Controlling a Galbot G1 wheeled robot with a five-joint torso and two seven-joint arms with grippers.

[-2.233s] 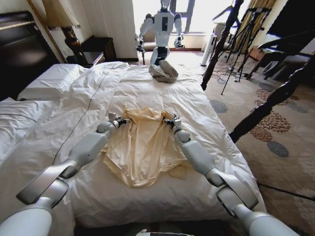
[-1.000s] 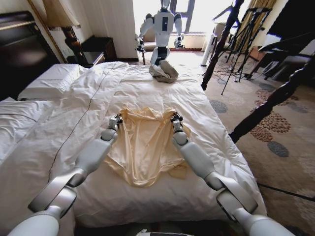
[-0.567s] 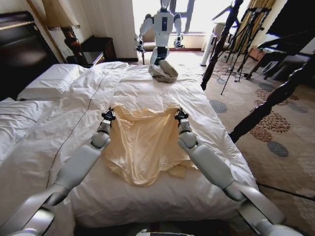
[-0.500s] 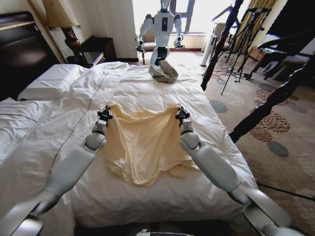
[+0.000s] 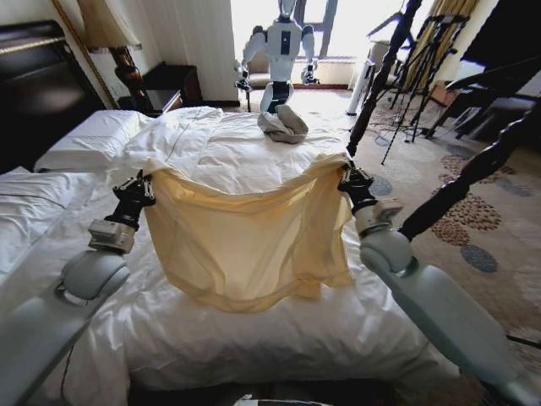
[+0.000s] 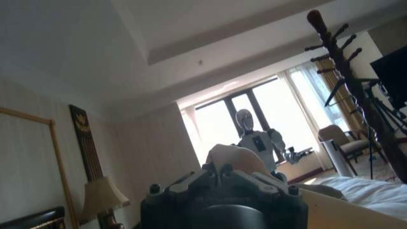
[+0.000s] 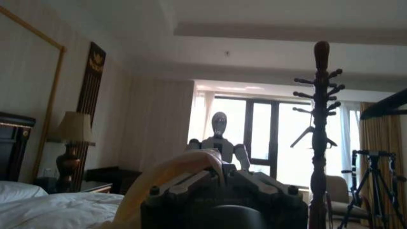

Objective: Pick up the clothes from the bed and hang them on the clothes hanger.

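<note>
The clothes [image 5: 245, 237], a pale cream-yellow top, hang spread like a sheet above the bed [image 5: 254, 148]. My left gripper [image 5: 139, 188] is shut on one upper corner and my right gripper [image 5: 348, 176] is shut on the other. The lower hem sags close to the white duvet. In the left wrist view, cream fabric [image 6: 232, 155] bunches between the left gripper [image 6: 222, 169] fingers. The right wrist view shows fabric [image 7: 184, 164] pinched in the right gripper [image 7: 219, 174]. A thin dark clothes hanger [image 7: 299, 139] hangs on a tall coat stand [image 7: 320, 95] beyond.
A grey-beige cloth heap [image 5: 281, 123] lies at the bed's far end. Another white robot [image 5: 283, 46] stands by the window behind it. Dark twisted posts [image 5: 473, 169] and tripods [image 5: 418, 76] stand to the right on patterned carpet. Pillows [image 5: 84, 139], lamp and nightstand [image 5: 169, 85] are at the left.
Both arms have lifted the top off the duvet and moved apart. It was lying flat on the bed; now it hangs stretched between the two raised grippers.
</note>
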